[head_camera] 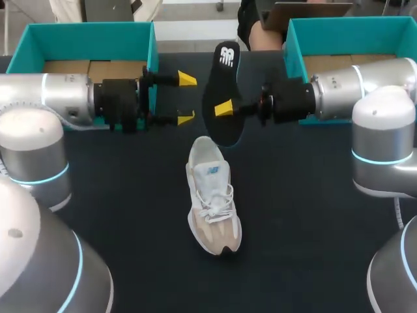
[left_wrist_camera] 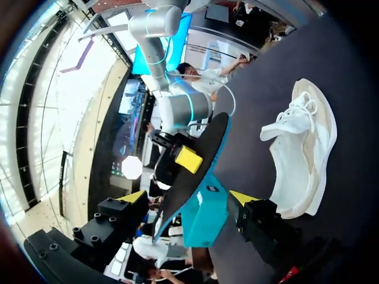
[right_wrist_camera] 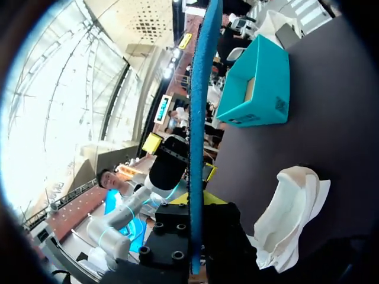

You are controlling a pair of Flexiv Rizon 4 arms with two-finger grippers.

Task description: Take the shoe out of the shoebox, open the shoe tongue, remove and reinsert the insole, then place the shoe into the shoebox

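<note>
The white shoe (head_camera: 212, 199) sits upright on the dark table (head_camera: 313, 235), toe nearest the camera, well clear of both boxes. Just beyond its heel, the right gripper (head_camera: 225, 108) is clamped on the black insole (head_camera: 225, 68), holding it up on edge above the table. Facing it, the left gripper (head_camera: 186, 99) hangs with fingers spread, nothing between them. At the back stand the teal left shoebox (head_camera: 85, 38) and the right shoebox (head_camera: 352, 29).
</note>
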